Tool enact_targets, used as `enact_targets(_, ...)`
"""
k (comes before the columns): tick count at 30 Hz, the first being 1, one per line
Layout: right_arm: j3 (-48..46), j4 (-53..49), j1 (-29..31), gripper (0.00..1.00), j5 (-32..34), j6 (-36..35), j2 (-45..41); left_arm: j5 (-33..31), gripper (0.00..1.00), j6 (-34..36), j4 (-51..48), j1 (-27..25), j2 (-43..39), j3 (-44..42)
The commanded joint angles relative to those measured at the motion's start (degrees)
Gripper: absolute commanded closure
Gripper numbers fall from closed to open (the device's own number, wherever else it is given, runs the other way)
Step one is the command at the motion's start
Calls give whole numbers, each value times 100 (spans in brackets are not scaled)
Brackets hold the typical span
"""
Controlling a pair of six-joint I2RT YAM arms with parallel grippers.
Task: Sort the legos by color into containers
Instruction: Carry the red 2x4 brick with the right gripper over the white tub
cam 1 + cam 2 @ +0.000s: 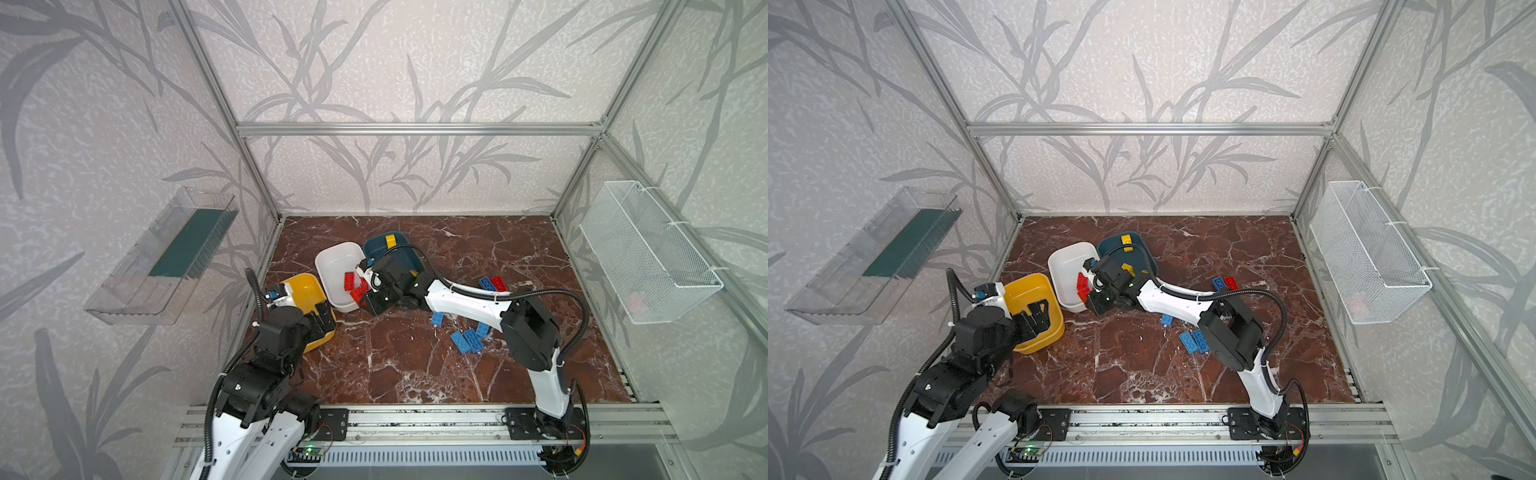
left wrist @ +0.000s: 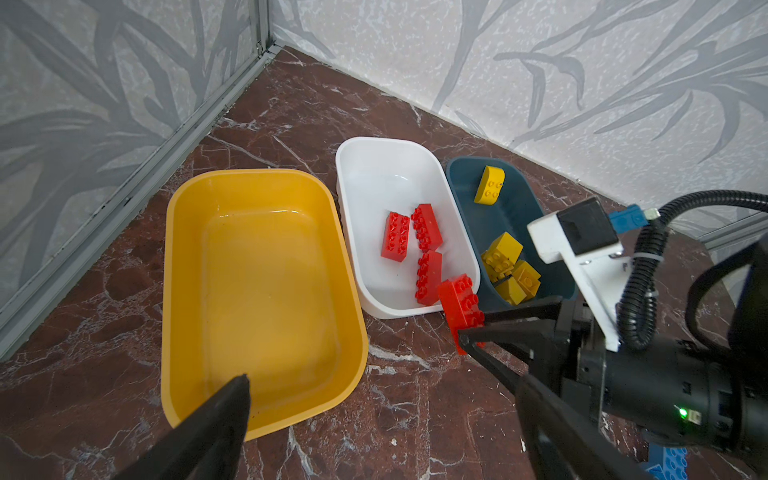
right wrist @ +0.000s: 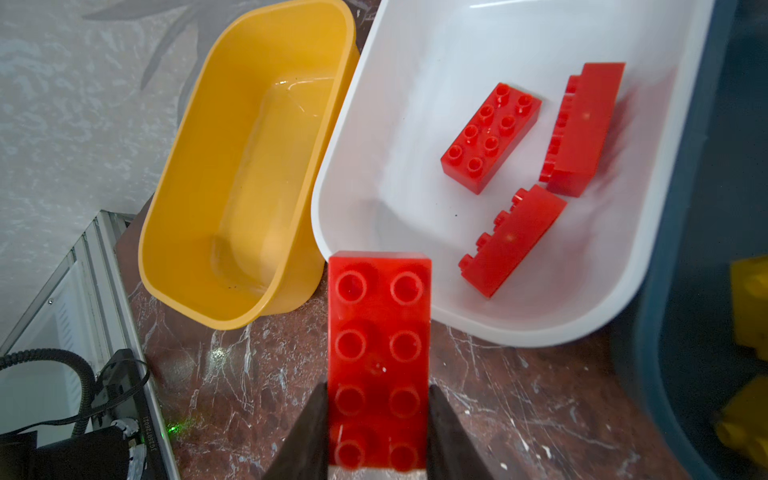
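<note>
The left gripper (image 1: 1038,316) hangs with its jaws spread wide and nothing between them. Directly beneath it lies the mustard-yellow tub (image 2: 187,291), whose near end shows between its fingers (image 2: 224,415) in the left wrist view. Ahead of that gripper and to its right stands the white tub (image 2: 374,187), right beside the yellow one. It has three red bricks (image 2: 395,237) on its floor, one studs-up and two tipped on their sides.

The right gripper (image 3: 377,390) sits at the near corner of the white tub. It is clamped on a long red brick (image 3: 379,332), pinching its long sides at one end, studs facing the wrist camera. The brick's free end just overlaps the tub's rim, and the three red bricks lie ahead of the fingertips, off to one side.

Past the right gripper, the dark teal tub (image 2: 461,187) sits against the white one. It holds yellow bricks (image 2: 505,257) clustered close to the gripper and a curved yellow brick (image 2: 489,185) at its far end.

Behind the gripper, alongside and under its arm, blue bricks (image 1: 469,340) lie on the marble-patterned table (image 1: 415,374). A lone blue brick (image 1: 485,282) and a loose red brick (image 1: 498,284) lie side by side there too.
</note>
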Motion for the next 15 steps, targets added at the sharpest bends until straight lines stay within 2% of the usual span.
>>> enact_targets(1,389,37,-77,70,-353,-17,248,-11,1,66,-47,55,29,34)
enact_targets(12,928,55,-448,69,-761,109,649,226,1,140,25,116,210,30)
enact_targets(15,1194,-75,-519,61,-834,49,802,250,1,156,23,126,238,29)
